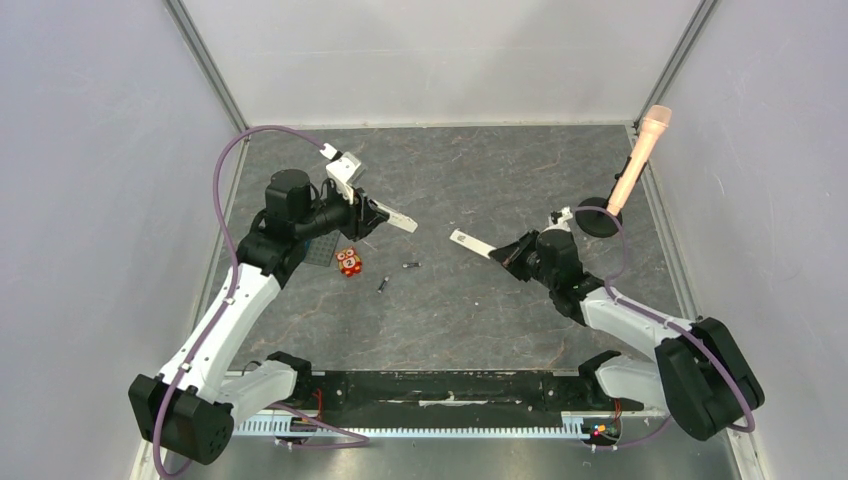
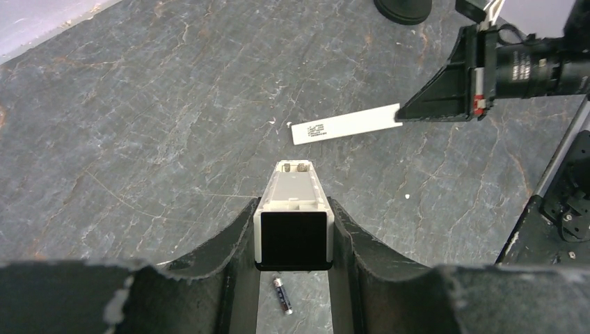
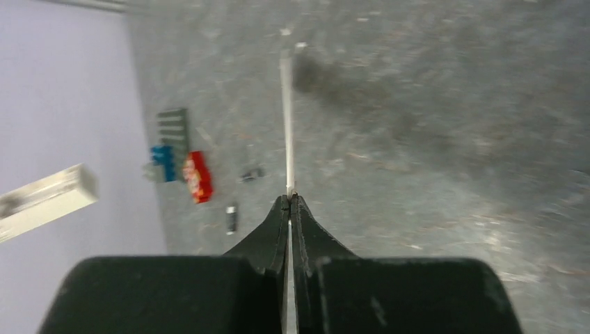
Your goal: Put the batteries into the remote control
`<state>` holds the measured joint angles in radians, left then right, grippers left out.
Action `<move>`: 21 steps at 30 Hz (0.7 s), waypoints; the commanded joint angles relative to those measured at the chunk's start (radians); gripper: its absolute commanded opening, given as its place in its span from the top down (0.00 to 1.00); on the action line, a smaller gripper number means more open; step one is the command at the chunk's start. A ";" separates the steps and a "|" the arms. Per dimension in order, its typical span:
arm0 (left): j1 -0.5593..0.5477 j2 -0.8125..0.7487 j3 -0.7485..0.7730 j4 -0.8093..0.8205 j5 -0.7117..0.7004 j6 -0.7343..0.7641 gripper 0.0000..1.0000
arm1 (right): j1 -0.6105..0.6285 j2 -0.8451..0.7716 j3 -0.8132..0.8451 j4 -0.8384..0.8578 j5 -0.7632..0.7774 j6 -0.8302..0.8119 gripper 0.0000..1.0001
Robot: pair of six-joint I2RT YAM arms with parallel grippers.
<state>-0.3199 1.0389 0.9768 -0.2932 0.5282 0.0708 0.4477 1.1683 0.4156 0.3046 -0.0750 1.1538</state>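
Observation:
My left gripper [image 1: 372, 214] is shut on the white remote control [image 1: 401, 222] and holds it above the table. In the left wrist view the remote [image 2: 295, 191] sits between my fingers with its open grey compartment facing up. My right gripper [image 1: 505, 253] is shut on a thin flat white cover strip [image 1: 468, 240], seen edge-on in the right wrist view [image 3: 286, 118] and flat, with a printed label, in the left wrist view [image 2: 344, 125]. Two small dark batteries [image 1: 410, 265] [image 1: 384, 284] lie on the table between the arms. One battery lies under the left gripper [image 2: 282, 296].
A red-orange owl toy [image 1: 349, 262] and a grey studded plate [image 1: 320, 250] lie beside the left arm. A pink microphone [image 1: 638, 160] stands on a black base [image 1: 597, 218] at the back right. White walls close in the table.

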 commanded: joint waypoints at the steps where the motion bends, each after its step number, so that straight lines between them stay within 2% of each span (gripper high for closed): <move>1: 0.000 -0.024 -0.006 0.080 0.033 -0.056 0.98 | 0.000 0.040 0.001 -0.106 0.148 -0.029 0.99; 3: 0.000 -0.022 -0.008 0.087 0.035 -0.059 0.98 | 0.000 0.054 0.005 -0.148 0.183 -0.023 0.94; 5: -0.001 -0.023 -0.010 0.094 0.037 -0.058 0.98 | 0.000 0.056 0.010 -0.194 0.216 -0.025 0.84; 9: 0.000 -0.020 -0.010 0.097 0.042 -0.060 0.98 | 0.000 0.053 0.027 -0.261 0.248 -0.046 0.50; 11: -0.001 -0.023 -0.011 0.095 0.047 -0.060 0.98 | 0.000 0.039 0.038 -0.282 0.247 -0.063 0.39; 15: 0.002 -0.027 -0.007 0.086 0.087 -0.060 0.98 | 0.000 -0.011 0.080 -0.245 0.164 -0.170 0.31; 21: 0.000 -0.028 0.043 -0.034 0.352 0.032 0.98 | 0.014 -0.033 0.192 0.016 -0.289 -0.383 0.23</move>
<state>-0.3199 1.0382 0.9661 -0.2687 0.6647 0.0647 0.4480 1.1728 0.4976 0.0940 -0.0616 0.9451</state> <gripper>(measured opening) 0.401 0.744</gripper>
